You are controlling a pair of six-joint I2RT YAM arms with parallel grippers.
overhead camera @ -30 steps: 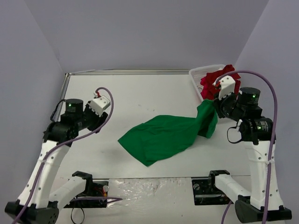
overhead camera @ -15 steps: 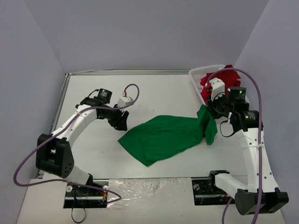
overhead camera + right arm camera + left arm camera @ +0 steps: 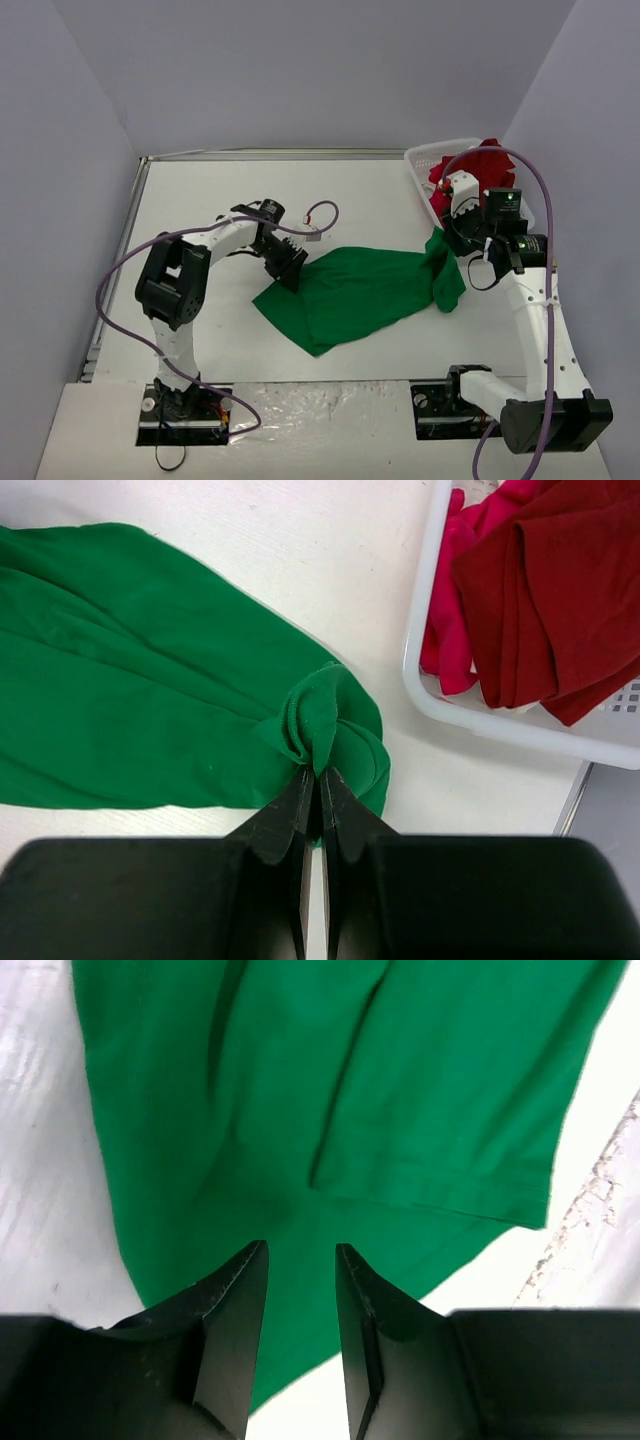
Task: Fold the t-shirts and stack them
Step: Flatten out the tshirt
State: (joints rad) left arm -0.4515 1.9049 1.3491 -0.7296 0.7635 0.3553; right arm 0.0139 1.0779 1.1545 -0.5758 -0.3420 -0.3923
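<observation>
The left claw (image 3: 298,1260) points down with its two black fingers a narrow gap apart. Nothing is pinched between them, and green cloth shows through the gap. Directly under and ahead of it lies the bright green cloth t-shirt (image 3: 360,290). In the left wrist view a folded-over layer of the shirt, ending in a stitched hem (image 3: 430,1185), lies just ahead and to the right of the fingertips. Bare white table (image 3: 200,200) shows on both sides of the claw. From above, this claw sits over the shirt's left edge, and the rest of the garment spreads flat and creased away from it towards the other arm.

The right claw (image 3: 318,777) is closed tight on a bunched fold of the same green t-shirt. The fold puckers up right at its fingertips, so that end of the shirt is gathered and lifted well off the table. From there the cloth fans out to the claw's left, across the table.

Ahead and to the right of the right claw, apart from the green cloth, stands the white plastic lattice basket (image 3: 470,720). The deep red cloth t-shirt (image 3: 560,590) lies crumpled in it and partly hangs over the rim. A pink cloth (image 3: 445,630) is tucked beside it, against the basket wall nearest the claw.
</observation>
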